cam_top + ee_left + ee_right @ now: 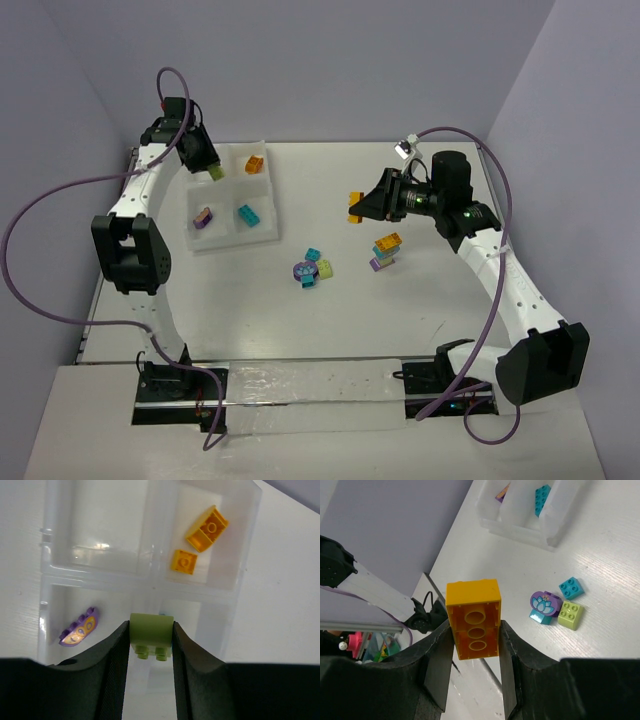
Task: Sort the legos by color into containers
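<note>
Left gripper (150,636) over tray (100,572), pinching lime brick (151,628)

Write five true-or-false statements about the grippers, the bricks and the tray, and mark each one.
1. The left gripper is shut on a lime green brick. True.
2. The right gripper is open and empty. False: it is shut on an orange brick.
3. One compartment of the tray holds two orange bricks. True.
4. The purple brick shares that compartment. False: it lies in the compartment diagonally opposite.
5. A clump of bricks lies on the table outside the tray. True.
</note>
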{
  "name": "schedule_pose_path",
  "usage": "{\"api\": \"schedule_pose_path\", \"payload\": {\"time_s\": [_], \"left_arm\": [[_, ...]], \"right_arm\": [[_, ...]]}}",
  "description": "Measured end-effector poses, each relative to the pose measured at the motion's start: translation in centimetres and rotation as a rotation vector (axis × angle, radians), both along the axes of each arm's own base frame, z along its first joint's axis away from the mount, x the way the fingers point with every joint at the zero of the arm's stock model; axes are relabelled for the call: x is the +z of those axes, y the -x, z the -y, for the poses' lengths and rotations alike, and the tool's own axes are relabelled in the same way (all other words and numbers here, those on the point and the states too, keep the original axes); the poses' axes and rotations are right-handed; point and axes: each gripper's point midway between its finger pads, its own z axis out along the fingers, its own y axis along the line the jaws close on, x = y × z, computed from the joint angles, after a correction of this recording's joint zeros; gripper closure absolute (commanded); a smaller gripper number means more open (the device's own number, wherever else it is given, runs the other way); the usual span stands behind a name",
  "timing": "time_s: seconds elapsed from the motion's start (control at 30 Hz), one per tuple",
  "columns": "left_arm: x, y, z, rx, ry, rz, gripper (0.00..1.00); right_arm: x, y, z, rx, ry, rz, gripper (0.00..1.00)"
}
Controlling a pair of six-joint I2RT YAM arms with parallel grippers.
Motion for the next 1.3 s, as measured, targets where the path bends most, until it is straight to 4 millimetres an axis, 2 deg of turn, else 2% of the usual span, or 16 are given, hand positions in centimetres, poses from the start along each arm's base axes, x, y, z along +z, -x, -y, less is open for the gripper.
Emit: {"api": "schedule_pose_path", "payload": {"time_s": [0.27,0.47,0.63,0.7,0.77,0.8,0.83,0.93,1.0,1.1,1.2,1.3], "left_arm": [[-0.8,-0.6,-1.8,0.071,-0.075,-0.003,1.00],[-1.3,-2.0,-3.5,0.147,-0.149,0.019,1.00],[-0.8,-4.9,-4.3,0.186,-0.188,0.072,1.00],[-1.2,-5.9,-4.5,0.197,-0.199,0.081,0.98],[-2.0,-6.6,-4.7,0.210,-0.212,0.081,0.86],[-2.6,-6.7,-4.9,0.215,-0.219,0.073,0.74],[-3.2,-6.8,-5.0,0.218,-0.226,0.062,0.53],[-5.1,-6.9,-5.3,0.228,-0.245,0.032,0.16],[-5.9,-6.9,-5.5,0.236,-0.255,0.018,0.10],[-6.2,-6.9,-5.6,0.244,-0.259,0.016,0.09],[-5.7,-6.5,-5.6,0.245,-0.256,0.026,0.09],[-4.0,-5.6,-5.2,0.231,-0.231,0.049,0.10]], "right_arm": [[-0.3,-0.2,0.0,-0.001,0.002,-0.008,1.00],[-0.6,-0.4,0.0,-0.004,0.006,-0.018,1.00],[-1.1,-0.7,-0.1,-0.005,0.010,-0.034,1.00],[-1.3,-0.8,-0.1,-0.006,0.012,-0.040,1.00],[-1.4,-0.8,-0.1,-0.007,0.014,-0.045,1.00],[-1.5,-0.9,-0.1,-0.007,0.014,-0.047,1.00],[-1.5,-0.9,-0.1,-0.007,0.015,-0.048,1.00],[-1.6,-1.0,-0.1,-0.007,0.016,-0.052,1.00],[-1.5,-1.1,-0.2,-0.007,0.016,-0.052,1.00],[-1.4,-1.1,-0.2,-0.007,0.016,-0.051,1.00],[-1.4,-1.1,-0.2,-0.007,0.016,-0.052,1.00],[-1.4,-1.1,-0.2,-0.006,0.016,-0.052,1.00]]}}
